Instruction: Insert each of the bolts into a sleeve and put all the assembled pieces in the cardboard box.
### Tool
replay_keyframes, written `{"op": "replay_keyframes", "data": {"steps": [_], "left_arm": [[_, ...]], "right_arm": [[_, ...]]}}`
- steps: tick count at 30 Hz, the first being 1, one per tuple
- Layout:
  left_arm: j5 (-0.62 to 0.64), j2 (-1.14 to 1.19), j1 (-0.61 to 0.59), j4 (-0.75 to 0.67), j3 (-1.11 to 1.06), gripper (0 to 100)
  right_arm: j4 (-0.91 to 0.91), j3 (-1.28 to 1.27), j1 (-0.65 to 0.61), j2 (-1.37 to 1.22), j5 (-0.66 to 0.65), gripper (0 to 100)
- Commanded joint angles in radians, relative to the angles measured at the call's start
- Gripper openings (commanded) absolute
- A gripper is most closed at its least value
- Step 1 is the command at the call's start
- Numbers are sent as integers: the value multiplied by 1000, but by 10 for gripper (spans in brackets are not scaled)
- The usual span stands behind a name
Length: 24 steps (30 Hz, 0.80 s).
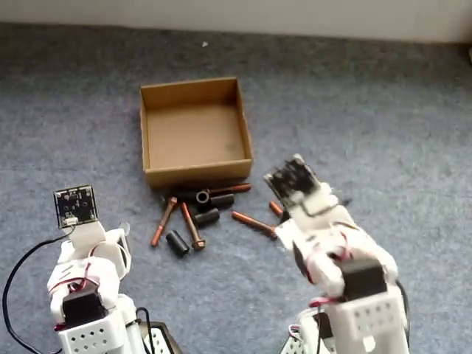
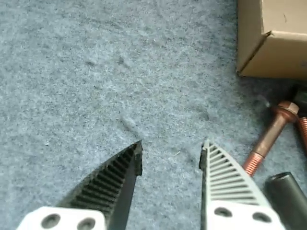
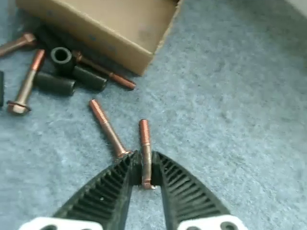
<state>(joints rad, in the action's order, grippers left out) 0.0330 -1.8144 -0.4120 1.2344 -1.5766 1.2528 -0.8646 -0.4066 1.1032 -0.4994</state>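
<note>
Right wrist view: right tool point(image 3: 145, 163) empty, starting to open, bolt point(image 3: 144, 136) on carpet beyond fingertips, threaded end pointing away; left tool point(image 2: 170, 153) released, idle over worktop point(image 2: 96, 72); spare bolts point(image 1: 164, 220), sleeves point(image 1: 177, 242) just beside box point(image 1: 193, 175)

High camera sits up over the near side, looking down and away across the carpet point(image 1: 383, 103), far enough back to catch the whole cardboard box point(image 1: 195, 174) plus the loose bolts point(image 1: 253, 222) and sleeves point(image 1: 177, 242) in front of it. Left wrist camera rides low behind the left gripper point(image 2: 171, 149), close to the carpet, facing far and right: box corner and leftmost bolt point(image 2: 268, 139) at its edge. Right wrist camera, higher up, peers past the right gripper point(image 3: 145, 160) and a bolt point(image 3: 145, 139) lying beyond it, toward far left, sharing that box and those bolts.
</note>
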Motion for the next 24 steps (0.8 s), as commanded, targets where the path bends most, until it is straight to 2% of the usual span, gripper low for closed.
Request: {"op": "replay_keyframes", "data": {"steps": [1, 3, 11, 17, 24], "left_arm": [[-5, -8, -19, -15, 10, 220], [-5, -8, -36, -15, 10, 221], [-6, -7, -58, -15, 7, 221], [-109, -7, -58, -23, -31, 221], [-115, -7, -58, -23, -33, 221]], "right_arm": [[4, 119, -124, -211, 86, 197], [4, 171, -186, -302, 129, 236], [-4, 369, -407, -648, 132, 238], [-5, 530, -430, -924, 63, 238], [-12, 693, -430, -1153, 32, 238]]}}
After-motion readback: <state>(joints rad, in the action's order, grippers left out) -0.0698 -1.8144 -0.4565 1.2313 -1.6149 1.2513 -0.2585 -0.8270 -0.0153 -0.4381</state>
